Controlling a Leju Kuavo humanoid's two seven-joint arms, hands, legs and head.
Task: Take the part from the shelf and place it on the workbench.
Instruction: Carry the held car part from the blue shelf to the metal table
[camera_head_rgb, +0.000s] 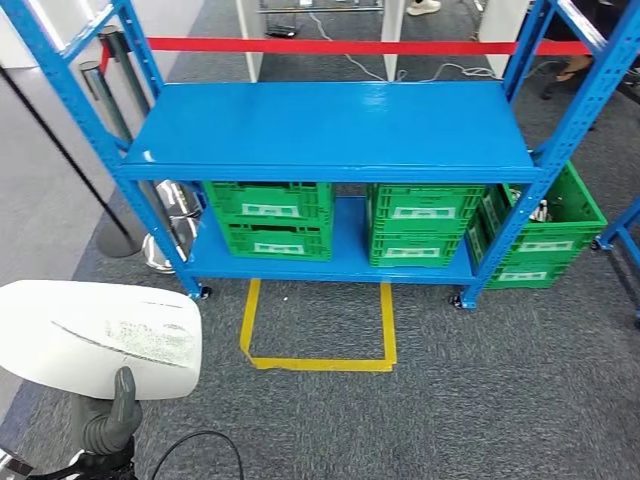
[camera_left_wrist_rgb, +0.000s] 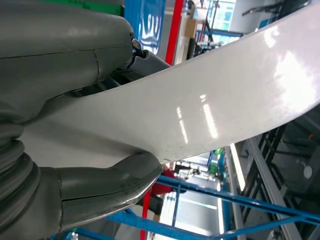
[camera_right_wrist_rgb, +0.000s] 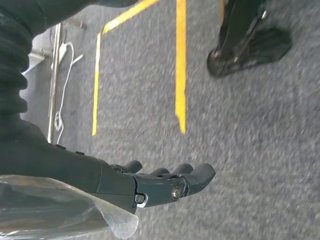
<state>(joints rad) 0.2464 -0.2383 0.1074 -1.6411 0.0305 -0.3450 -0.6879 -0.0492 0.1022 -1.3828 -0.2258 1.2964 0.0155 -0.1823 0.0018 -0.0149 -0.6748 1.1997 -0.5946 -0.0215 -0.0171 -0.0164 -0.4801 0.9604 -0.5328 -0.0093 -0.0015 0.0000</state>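
A long white curved part (camera_head_rgb: 90, 338) is held in my left hand (camera_head_rgb: 109, 420) at the lower left of the head view, well in front of the blue shelf (camera_head_rgb: 332, 125). In the left wrist view the thumb (camera_left_wrist_rgb: 113, 182) and fingers (camera_left_wrist_rgb: 68, 55) clamp the glossy white part (camera_left_wrist_rgb: 211, 105) between them. My right hand (camera_right_wrist_rgb: 166, 182) hangs over the grey carpet, fingers extended and apart, holding nothing.
Green crates (camera_head_rgb: 272, 218) (camera_head_rgb: 423, 222) sit on the shelf's lower level; another stack of crates with metal items stands at its right end. A yellow taped square (camera_head_rgb: 321, 325) marks the carpet. Stanchion bases (camera_head_rgb: 162, 235) and a red belt (camera_head_rgb: 355, 46) lie left and behind.
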